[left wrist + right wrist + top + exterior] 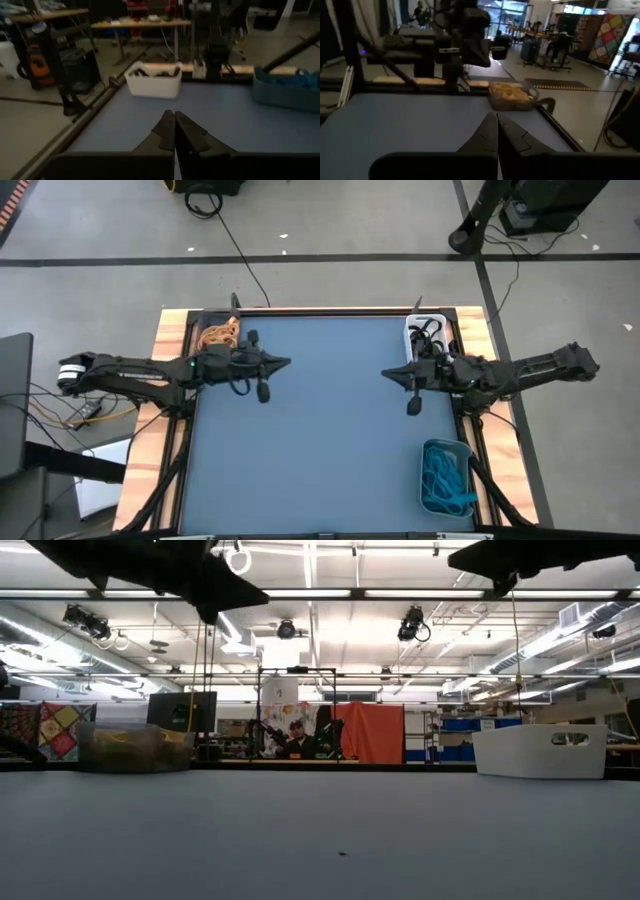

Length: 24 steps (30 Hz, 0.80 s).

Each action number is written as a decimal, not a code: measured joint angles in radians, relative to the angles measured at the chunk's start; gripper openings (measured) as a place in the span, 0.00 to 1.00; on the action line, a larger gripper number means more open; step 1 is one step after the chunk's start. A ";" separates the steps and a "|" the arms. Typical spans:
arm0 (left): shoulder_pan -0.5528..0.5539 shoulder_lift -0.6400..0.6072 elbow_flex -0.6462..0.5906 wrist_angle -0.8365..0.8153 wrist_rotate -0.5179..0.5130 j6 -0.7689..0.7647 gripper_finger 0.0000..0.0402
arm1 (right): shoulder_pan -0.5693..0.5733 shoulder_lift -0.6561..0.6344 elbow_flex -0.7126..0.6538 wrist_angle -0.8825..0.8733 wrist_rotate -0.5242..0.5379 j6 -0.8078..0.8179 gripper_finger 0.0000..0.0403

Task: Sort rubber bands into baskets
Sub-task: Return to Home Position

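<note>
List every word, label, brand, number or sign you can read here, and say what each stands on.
None can be read.
No print shows on the white basket, the dark basket or the blue basket.
Any print farther off is too small or blurred to read.

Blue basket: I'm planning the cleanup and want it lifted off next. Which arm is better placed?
Right, probably. The blue basket sits on the right arm's side, near its base; the right gripper, shut, hovers closer than the left gripper, also shut.
</note>
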 joint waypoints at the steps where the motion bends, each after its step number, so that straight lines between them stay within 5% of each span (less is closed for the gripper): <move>1: 0.005 -0.021 0.003 -0.011 0.000 0.000 0.02 | -0.006 -0.031 0.000 -0.027 0.000 0.008 0.01; 9: 0.044 -0.227 -0.114 -0.041 0.118 -0.024 0.01 | -0.024 -0.251 0.000 -0.229 -0.014 0.049 0.01; 16: 0.101 -0.411 -0.271 -0.057 0.189 -0.129 0.01 | -0.024 -0.325 -0.032 -0.200 -0.038 0.050 0.01; 24: 0.105 -0.624 -0.287 -0.255 0.171 -0.165 0.00 | -0.027 -0.358 -0.123 -0.140 -0.012 0.075 0.01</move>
